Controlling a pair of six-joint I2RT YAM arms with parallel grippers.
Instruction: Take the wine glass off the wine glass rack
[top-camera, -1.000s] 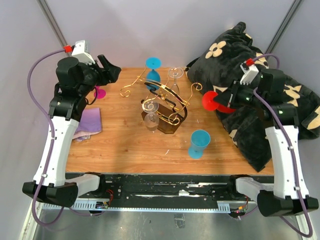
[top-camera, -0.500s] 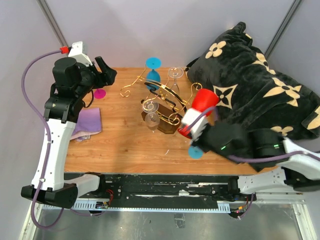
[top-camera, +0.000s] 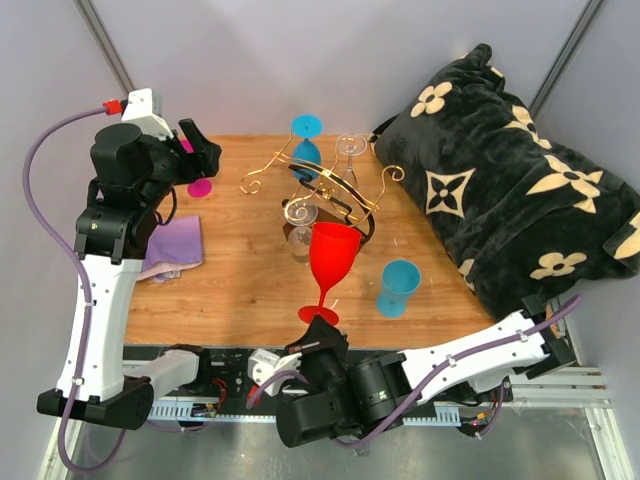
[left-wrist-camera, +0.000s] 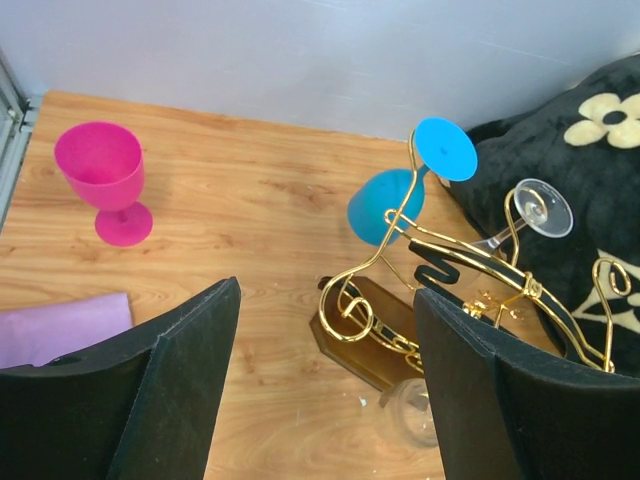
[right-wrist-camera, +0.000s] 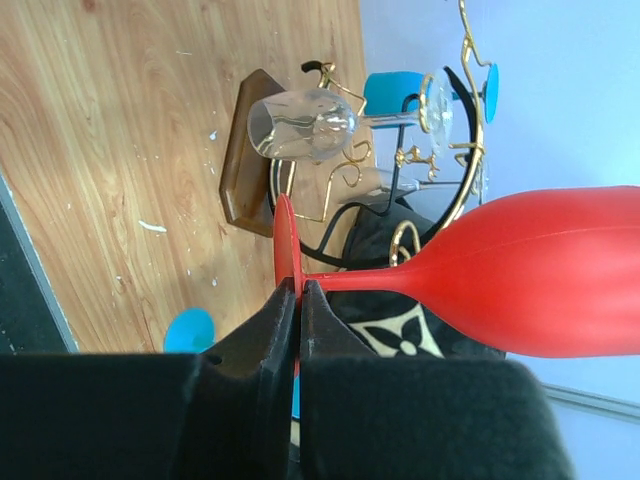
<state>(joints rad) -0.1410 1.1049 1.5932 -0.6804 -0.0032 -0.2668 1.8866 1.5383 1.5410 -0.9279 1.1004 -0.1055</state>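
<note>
Now that the right gripper (right-wrist-camera: 298, 300), clamped on the red wine glass (top-camera: 333, 250), is swinging it over the table (top-camera: 240, 290), set-down's looking next; left gripper (left-wrist-camera: 325, 385) is idling wide apart.

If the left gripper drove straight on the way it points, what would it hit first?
Probably the back wall: the wine glass rack's gold scroll and base only seem to sit between the open fingers of the left gripper. Depth unclear; the blue glass hangs above.
</note>
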